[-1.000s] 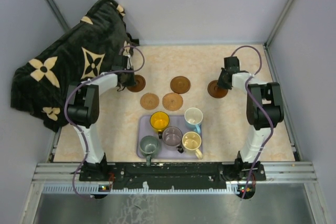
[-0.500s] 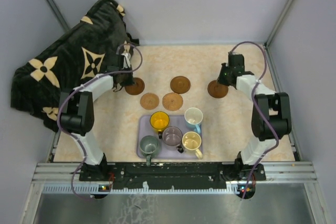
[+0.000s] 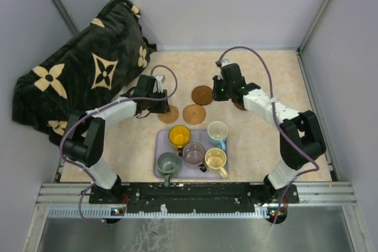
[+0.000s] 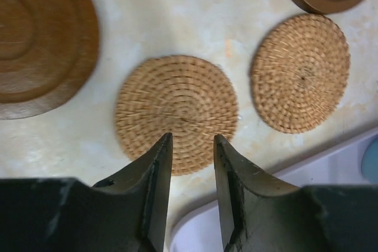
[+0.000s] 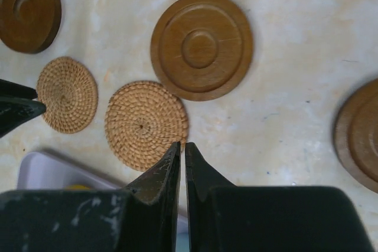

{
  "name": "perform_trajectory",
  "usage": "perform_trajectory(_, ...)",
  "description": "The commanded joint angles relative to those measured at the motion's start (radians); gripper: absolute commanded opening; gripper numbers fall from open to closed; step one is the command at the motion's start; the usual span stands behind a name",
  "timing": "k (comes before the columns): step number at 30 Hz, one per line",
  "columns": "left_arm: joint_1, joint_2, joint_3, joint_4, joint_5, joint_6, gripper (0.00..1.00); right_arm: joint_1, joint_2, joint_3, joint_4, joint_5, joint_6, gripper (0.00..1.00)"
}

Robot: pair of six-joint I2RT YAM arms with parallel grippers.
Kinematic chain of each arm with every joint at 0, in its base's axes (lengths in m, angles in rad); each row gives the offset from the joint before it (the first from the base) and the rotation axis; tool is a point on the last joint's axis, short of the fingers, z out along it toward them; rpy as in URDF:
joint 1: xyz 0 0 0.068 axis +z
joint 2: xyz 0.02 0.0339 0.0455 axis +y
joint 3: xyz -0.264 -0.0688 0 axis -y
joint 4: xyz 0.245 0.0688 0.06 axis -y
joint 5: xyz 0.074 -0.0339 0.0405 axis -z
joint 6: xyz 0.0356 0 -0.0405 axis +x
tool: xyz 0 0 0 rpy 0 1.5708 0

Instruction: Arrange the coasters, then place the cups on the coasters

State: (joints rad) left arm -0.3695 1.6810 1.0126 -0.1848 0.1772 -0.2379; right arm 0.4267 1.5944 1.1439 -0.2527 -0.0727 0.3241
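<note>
While five cups [image 3: 194, 153] crowd the lavender tray [image 3: 159, 146], five coasters lie on the table [image 3: 266, 140] beyond it.
Three dark wooden coasters [image 5: 201, 46] and two woven tan coasters [image 5: 67, 94] lie apart from one another, except that the middle dark one touches the right woven one. The left jaws stand partly open and empty over one woven coaster's near edge; the right jaws, narrowed to a thin slit and empty, hover at the other's.

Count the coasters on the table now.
5. The right wrist view shows all: dark coaster top left, dark coaster centre, dark coaster at right edge, left tan coaster, right tan coaster. Overhead, some sit under the arms.
</note>
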Motion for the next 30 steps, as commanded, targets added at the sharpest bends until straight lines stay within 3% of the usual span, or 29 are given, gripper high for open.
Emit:
perform_trajectory(1, -0.05, -0.008, 0.008, -0.016, -0.034, 0.014, 0.38, 0.068, 0.078, 0.102, -0.023, 0.018, -0.018, 0.07)
perform_trajectory(7, -0.06, 0.029, 0.003, -0.036, -0.046, 0.012, 0.32, 0.137, 0.208, 0.19, -0.073, 0.008, -0.036, 0.06)
perform_trajectory(15, -0.063, 0.103, 0.036, -0.051, -0.044, 0.005, 0.32, 0.182, 0.331, 0.282, -0.13, -0.012, -0.053, 0.04)
perform_trajectory(30, -0.073, 0.218, 0.125, -0.056, -0.026, -0.001, 0.31, 0.195, 0.373, 0.203, -0.201, 0.037, -0.027, 0.04)
